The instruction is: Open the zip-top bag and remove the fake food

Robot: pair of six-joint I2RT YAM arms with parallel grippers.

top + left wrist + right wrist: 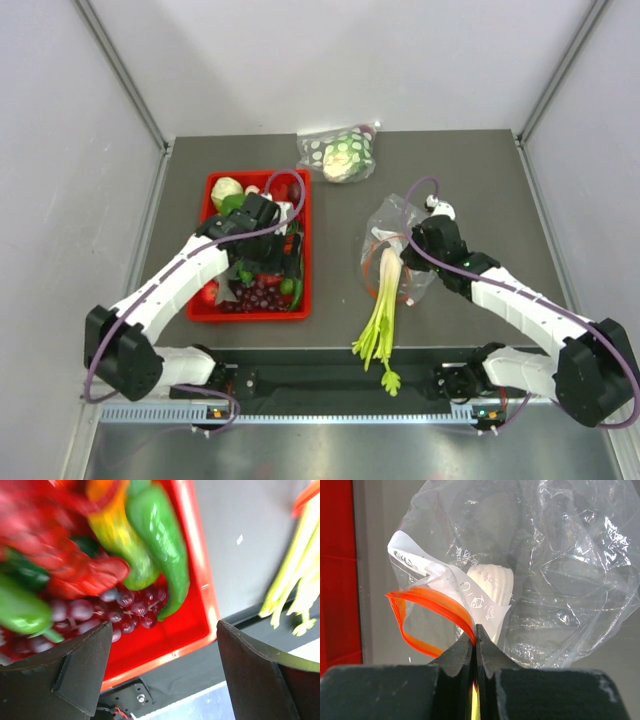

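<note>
The zip-top bag (392,218) lies crumpled right of centre, clear with an orange-red zip strip (427,605) and a white label (470,587). My right gripper (406,252) is shut on the zip strip (476,632); the mouth gapes open to its left. The celery-like stalk (382,315) has its pale end inside the bag (492,582), and its green end reaches the table's front edge. My left gripper (291,266) is open and empty (162,672) over the near right corner of the red tray (195,625). I cannot make out the grey fish.
The red tray (303,215) at the left holds purple grapes (127,607), green peppers (160,535) and red pieces. A dotted clear bag with a pale round head (343,152) lies at the back. Grey walls stand on both sides.
</note>
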